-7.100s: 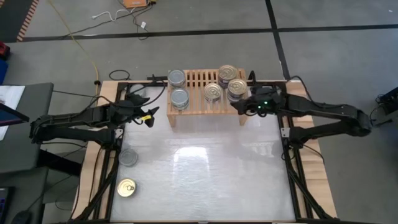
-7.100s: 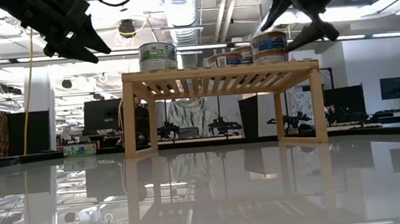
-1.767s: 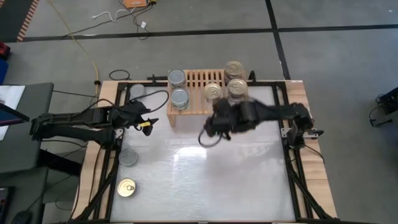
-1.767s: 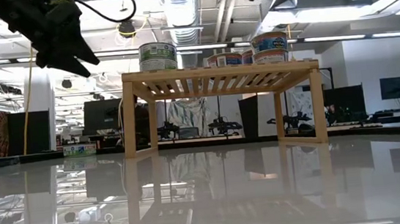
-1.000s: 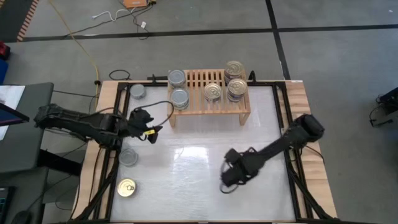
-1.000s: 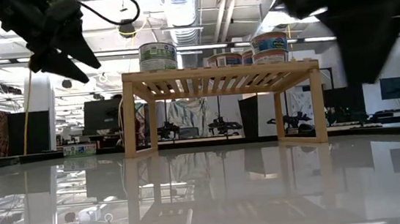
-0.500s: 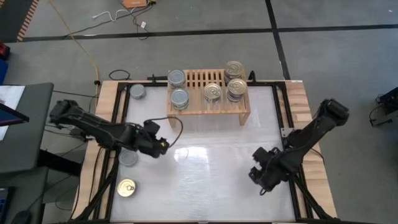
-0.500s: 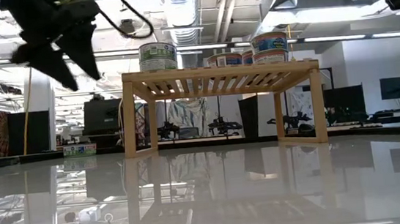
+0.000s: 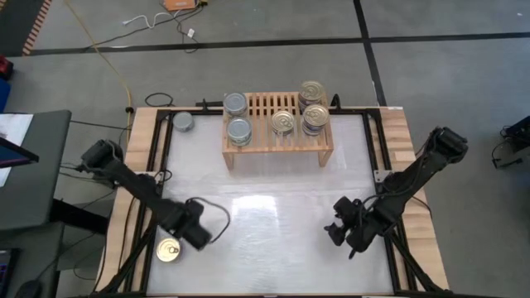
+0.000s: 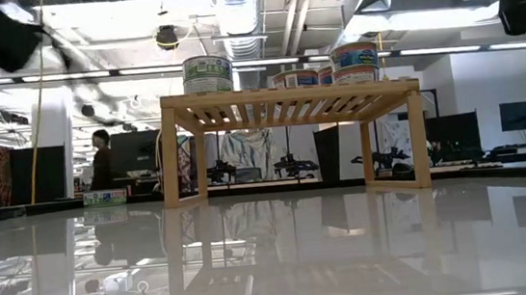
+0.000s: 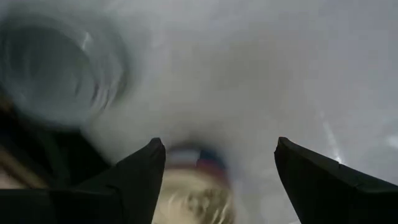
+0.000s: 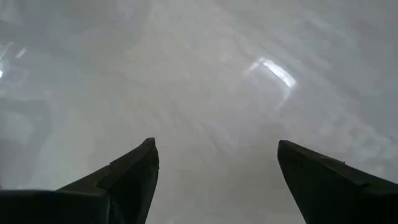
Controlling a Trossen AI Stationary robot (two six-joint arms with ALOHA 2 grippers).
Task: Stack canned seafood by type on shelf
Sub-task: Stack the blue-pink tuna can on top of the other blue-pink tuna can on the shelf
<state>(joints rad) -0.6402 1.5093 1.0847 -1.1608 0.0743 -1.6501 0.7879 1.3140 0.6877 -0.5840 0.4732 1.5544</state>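
Observation:
The light-wood shelf (image 9: 277,142) stands at the table's far middle. On it are two silver-topped cans (image 9: 235,103) (image 9: 239,130) at its left and three gold-topped cans (image 9: 284,122) (image 9: 311,91) (image 9: 315,116) at its right. Another silver can (image 9: 183,122) rests on the table left of the shelf. A gold-topped can (image 9: 169,250) lies at the near left. My left gripper (image 9: 184,240) hangs open just beside and above it; the can (image 11: 193,196) shows blurred between the fingers, with a silver can (image 11: 59,68) beyond. My right gripper (image 9: 335,234) is open over bare table at the near right.
Wooden planks (image 9: 141,165) and dark rails edge the table on both sides. The white tabletop (image 9: 273,240) lies between the two grippers. In the low view the shelf (image 10: 287,97) stands above the glossy surface, and a person (image 10: 102,163) shows in the room behind.
My left gripper has swung from the table's left middle toward the near edge, down to the gold-topped can at the near left. My right gripper has gone from the shelf's right end to the table's near right. The far gold-topped can at the shelf's right has moved a little to the right and farther back.

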